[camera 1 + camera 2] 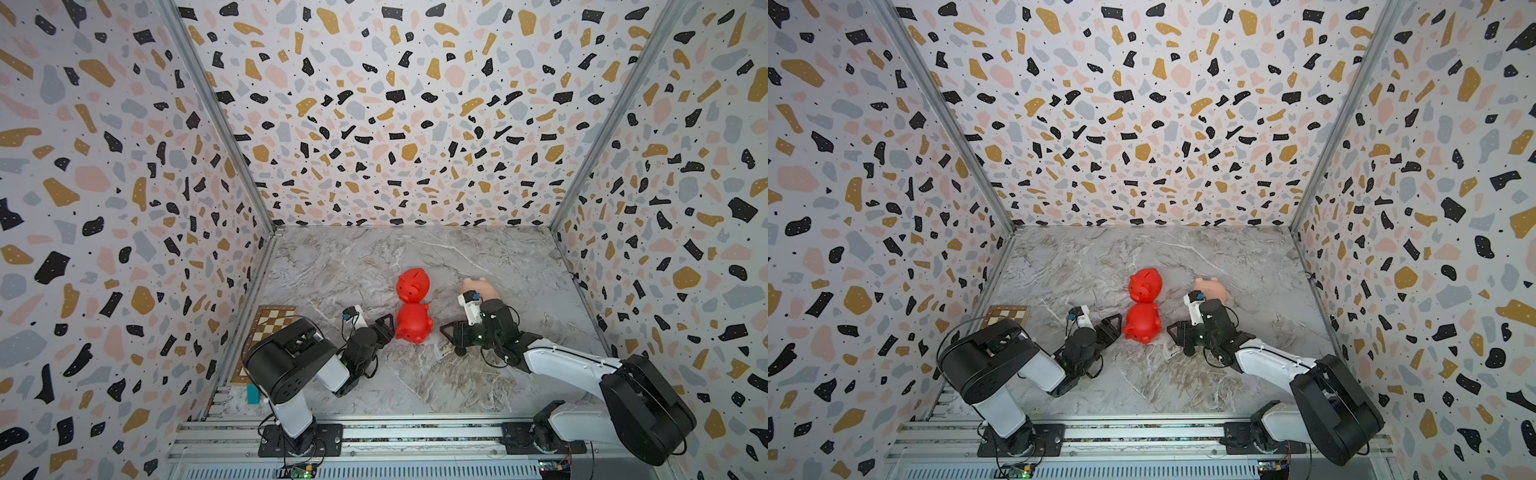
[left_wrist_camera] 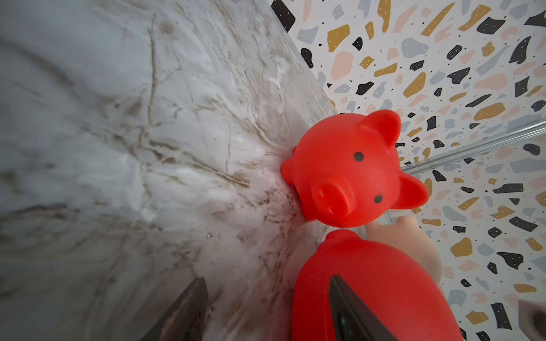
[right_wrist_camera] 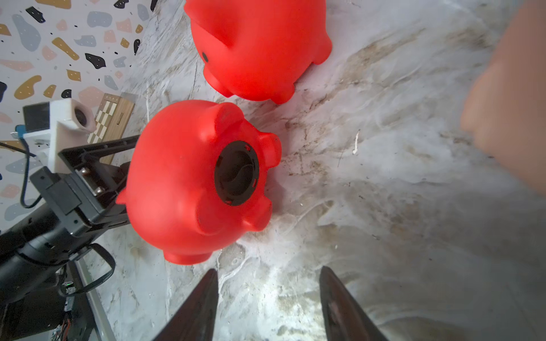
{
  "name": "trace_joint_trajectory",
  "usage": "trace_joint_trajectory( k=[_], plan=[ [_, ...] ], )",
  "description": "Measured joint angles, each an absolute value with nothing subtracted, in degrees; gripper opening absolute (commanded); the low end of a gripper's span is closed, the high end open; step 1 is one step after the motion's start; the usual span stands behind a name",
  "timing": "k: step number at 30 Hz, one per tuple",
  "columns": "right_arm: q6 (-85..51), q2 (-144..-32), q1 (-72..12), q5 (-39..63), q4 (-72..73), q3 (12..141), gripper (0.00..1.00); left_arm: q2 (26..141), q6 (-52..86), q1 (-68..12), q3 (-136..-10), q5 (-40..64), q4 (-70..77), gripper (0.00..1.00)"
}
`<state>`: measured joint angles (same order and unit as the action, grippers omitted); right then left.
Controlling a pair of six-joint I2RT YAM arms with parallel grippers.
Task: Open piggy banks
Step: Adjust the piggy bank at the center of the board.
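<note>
Rear pig (image 1: 412, 285) and front pig (image 1: 412, 323): bright red. Third pig (image 1: 482, 286): peach. Plug (image 3: 236, 172): black. Counter (image 1: 353, 257): grey-veined marble. Walls (image 1: 104, 166): white, black-ochre-pink-grey flecks. Board (image 1: 276, 318): brown-cream chequers.

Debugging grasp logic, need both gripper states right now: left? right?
Left gripper: open, against the nearer red piggy bank, nothing gripped.
Right gripper: open, empty.

A grey marble desk (image 1: 374, 257) with brown veins is enclosed on three sides by walls (image 1: 395, 104) in a terrazzo print of black, ochre, pink and grey patches. A wooden chessboard (image 1: 276, 318) lies flat at the desk's left edge, against the wall, partly hidden. A small teal block (image 1: 252, 394) sits near the board's front corner. Metal rails (image 1: 415, 432) run along the front.
</note>
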<state>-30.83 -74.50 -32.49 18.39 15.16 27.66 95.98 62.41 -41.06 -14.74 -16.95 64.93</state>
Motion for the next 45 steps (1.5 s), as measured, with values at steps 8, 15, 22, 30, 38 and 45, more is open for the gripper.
trace_joint_trajectory(
  k=[8,15,22,30,38,45],
  plan=[
    [-30.4,-76.7,-32.6,16.7,14.7,29.5,0.57,82.7,58.4,-41.0,-23.1,-16.8,42.1,0.99],
    [-28.8,-81.3,-32.6,13.7,14.0,33.3,0.56,80.7,54.7,-41.0,-29.3,-14.1,26.7,0.99],
    [-27.6,-85.6,-33.4,13.3,14.2,36.5,0.56,84.4,52.8,-40.9,-32.3,-8.6,24.8,0.99],
    [-27.2,-86.7,-37.3,13.3,14.1,37.1,0.56,87.6,51.9,-40.9,-34.9,-4.6,25.5,0.99],
    [-27.8,-83.6,-37.5,12.6,13.5,35.6,0.56,88.5,49.2,-40.6,-36.2,-2.7,24.6,0.99],
    [-27.8,-82.7,-35.7,12.4,13.4,35.2,0.56,86.4,45.1,-40.2,-36.6,-1.7,21.2,0.99]
  ],
)
